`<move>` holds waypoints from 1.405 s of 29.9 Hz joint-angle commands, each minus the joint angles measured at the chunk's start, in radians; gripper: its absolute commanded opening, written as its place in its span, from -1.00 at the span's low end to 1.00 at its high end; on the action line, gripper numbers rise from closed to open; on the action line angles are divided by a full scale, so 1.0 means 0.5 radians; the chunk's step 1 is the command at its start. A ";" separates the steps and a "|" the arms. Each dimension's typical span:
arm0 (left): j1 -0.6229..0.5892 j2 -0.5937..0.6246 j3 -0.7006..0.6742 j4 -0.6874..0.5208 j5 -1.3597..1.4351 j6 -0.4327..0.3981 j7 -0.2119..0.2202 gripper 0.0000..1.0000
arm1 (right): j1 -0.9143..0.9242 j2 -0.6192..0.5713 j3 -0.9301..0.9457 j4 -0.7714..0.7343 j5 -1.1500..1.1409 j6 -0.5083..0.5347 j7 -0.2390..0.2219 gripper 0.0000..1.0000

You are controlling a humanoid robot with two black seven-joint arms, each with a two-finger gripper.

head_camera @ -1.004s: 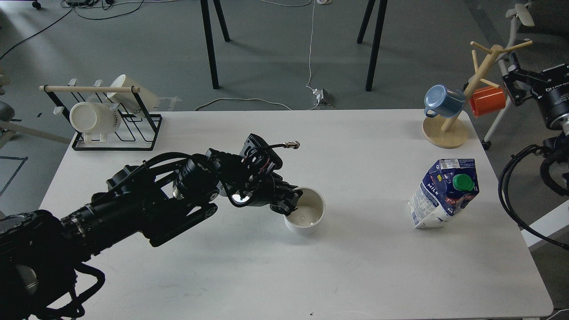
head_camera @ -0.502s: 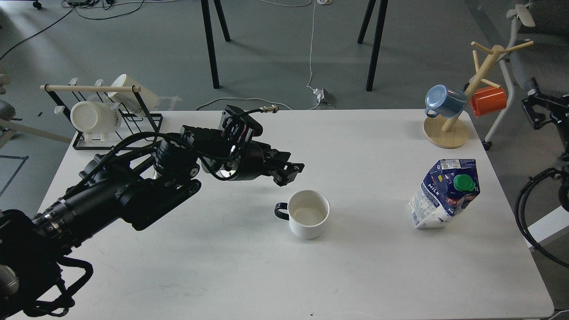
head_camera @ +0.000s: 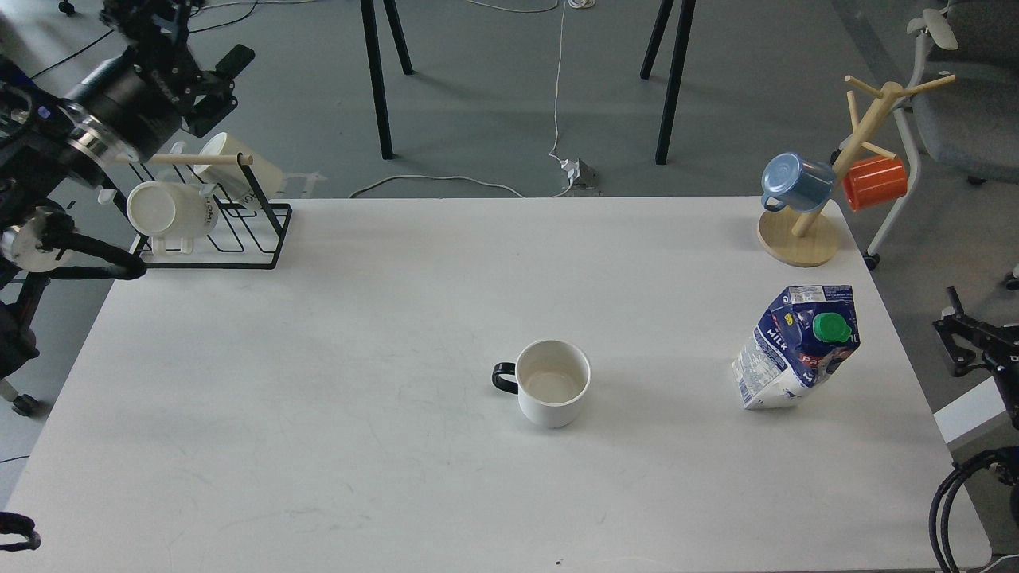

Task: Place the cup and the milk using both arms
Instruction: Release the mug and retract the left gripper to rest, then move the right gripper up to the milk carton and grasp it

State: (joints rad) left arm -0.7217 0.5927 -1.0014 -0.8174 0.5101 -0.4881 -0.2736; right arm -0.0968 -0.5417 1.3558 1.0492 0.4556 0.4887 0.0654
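Now the cup (head_camera: 552, 383) stands upright mid-table, the dented milk (head_camera: 798, 347) well to its right. Both grippers (head_camera: 208, 76) (head_camera: 962, 342) hold nothing; how wide their fingers are, I cannot tell. That upright milk might tip if bumped.

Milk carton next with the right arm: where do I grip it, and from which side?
Probably the milk carton is best taken across its mid-body, below the green cap, coming in from the table's right edge, where the right gripper waits. It stands dented but upright, so a flat side squeeze seems safer than the sloped gable top.
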 commanded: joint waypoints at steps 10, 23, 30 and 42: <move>0.020 -0.004 0.002 0.328 -0.916 -0.001 0.010 0.99 | -0.583 0.163 -0.349 0.430 -0.058 0.000 0.001 0.99; 0.032 -0.010 0.024 0.331 -0.913 -0.001 0.010 0.99 | -0.475 0.445 -0.417 0.445 -0.294 0.000 0.029 0.98; 0.032 -0.004 0.024 0.331 -0.910 -0.001 0.010 0.99 | -0.402 0.448 -0.279 0.433 -0.294 0.000 0.026 0.98; 0.038 0.011 0.027 0.331 -0.907 -0.001 0.010 0.99 | -0.279 0.451 -0.227 0.433 -0.294 0.000 0.026 0.95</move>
State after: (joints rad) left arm -0.7026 0.5982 -0.9884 -0.6519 0.0562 -0.4887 -0.2684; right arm -0.2517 -0.3175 1.2437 1.2655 0.3083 0.4887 0.0795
